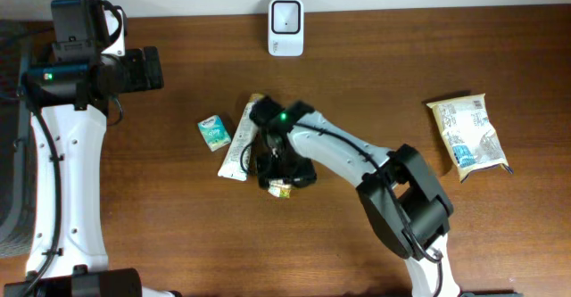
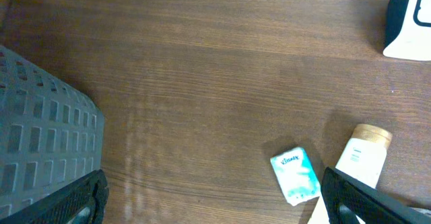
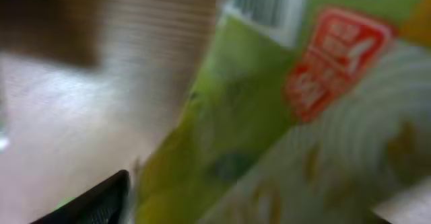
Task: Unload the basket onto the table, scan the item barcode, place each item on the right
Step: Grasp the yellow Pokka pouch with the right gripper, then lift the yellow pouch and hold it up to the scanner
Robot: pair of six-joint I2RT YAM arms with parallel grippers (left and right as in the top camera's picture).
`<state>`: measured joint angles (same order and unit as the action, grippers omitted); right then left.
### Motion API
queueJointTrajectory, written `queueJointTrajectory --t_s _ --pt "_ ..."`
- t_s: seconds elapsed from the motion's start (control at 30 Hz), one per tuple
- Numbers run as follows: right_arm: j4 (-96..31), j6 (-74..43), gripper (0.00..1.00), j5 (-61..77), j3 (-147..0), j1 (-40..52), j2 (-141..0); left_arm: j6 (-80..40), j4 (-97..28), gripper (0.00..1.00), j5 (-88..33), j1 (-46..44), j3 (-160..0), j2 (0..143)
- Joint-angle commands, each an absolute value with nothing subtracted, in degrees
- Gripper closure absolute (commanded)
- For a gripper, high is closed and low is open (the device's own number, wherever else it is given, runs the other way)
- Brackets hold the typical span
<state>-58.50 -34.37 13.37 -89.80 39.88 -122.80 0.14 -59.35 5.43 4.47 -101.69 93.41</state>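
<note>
Since the packet point(image 1: 284, 187) lies on the tabletop point(image 1: 446, 56) well in front of the scanner point(image 1: 285, 27), on the robot's side of it and not before its window, the scan looks not yet done. I judge the task to be early, at the pick-up, with the lift, the carry to the scanner and the turning of the barcode toward its face all left to do. The right arm point(image 1: 357, 159) reaches in from the robot's side of the scanner, and the right end effector point(image 1: 278, 165) sits right over the packet, hiding most of it from above. I cannot tell whether it is clenched on the packet or released: the overhead view covers the jaws, and the right wrist view is blurred. The left end effector point(image 1: 157, 69) hangs far to the scanner's left, released, with nothing between its wide-set fingers point(image 2: 74, 204). A bag point(image 1: 468, 136) lies well right of the scanner. A tube point(image 1: 239, 141) and a tissue pack point(image 1: 213, 132) lie nearer the scanner's left, just beside the packet. Only the right wrist view shows the packet's green-yellow face, a red label and a pale striped patch that may be the barcode. The left wrist view shows a grey gridded basket point(image 2: 40, 130) close up, well left of the scanner.
</note>
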Motion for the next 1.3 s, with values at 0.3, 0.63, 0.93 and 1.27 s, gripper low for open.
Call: queueJointTrajectory --t_s 0.3,0.63,0.93,1.27 --pt "-61.1 -29.3 0.89 10.5 -88.9 34.8 -121.3 -0.4 -59.3 0.01 5.8 4.6 -101.9 92.5" --pt "-65.5 6.8 0.96 38.6 -94.8 25.9 -116.9 -0.4 -59.3 0.01 5.8 4.6 -101.9 92.5" --pt "-68.3 19.7 0.96 74.3 -95.5 13.7 -114.1 -0.4 -59.3 0.01 5.8 4.6 -101.9 92.5" --pt "-74.0 23.7 0.96 81.9 -96.0 7.7 -105.6 -0.4 -59.3 0.01 5.8 4.6 -101.9 92.4"
